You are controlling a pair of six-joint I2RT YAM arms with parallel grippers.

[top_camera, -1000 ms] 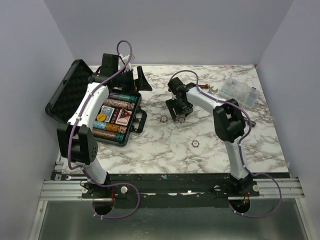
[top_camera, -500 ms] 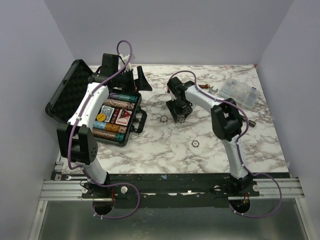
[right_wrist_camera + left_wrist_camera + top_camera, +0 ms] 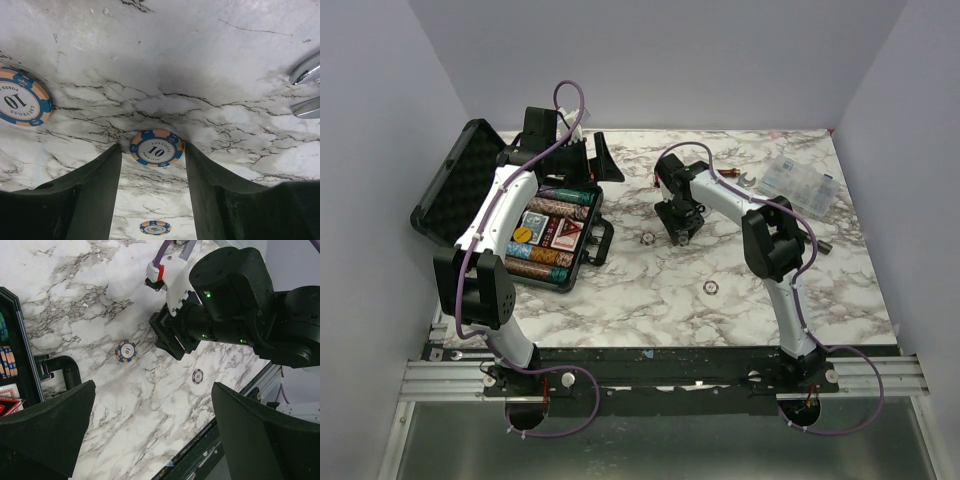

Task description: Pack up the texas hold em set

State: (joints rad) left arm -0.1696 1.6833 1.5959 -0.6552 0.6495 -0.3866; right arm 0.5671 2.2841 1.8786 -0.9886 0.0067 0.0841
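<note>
The black briefcase (image 3: 448, 190) lies open at the left, its tray holding rows of coloured chips (image 3: 542, 257) and red and blue card decks (image 3: 548, 230). My right gripper (image 3: 682, 228) is low on the table. In the right wrist view its jaws (image 3: 152, 150) stand narrowly apart on either side of a blue-and-orange "10" chip (image 3: 156, 148) lying flat. Two more such chips lie loose (image 3: 647, 238) (image 3: 710, 287); they also show in the left wrist view (image 3: 125, 350) (image 3: 198, 376). My left gripper (image 3: 588, 160) hangs wide open and empty above the case's far right corner.
A clear plastic compartment box (image 3: 802, 182) stands at the back right. A silver wrench (image 3: 740, 180) lies beside it and shows at the right edge of the right wrist view (image 3: 306, 75). The case handle (image 3: 62, 371) juts toward the table's middle.
My right gripper has shifted slightly left over the chip, its jaws narrower than before. The left arm has not moved.
</note>
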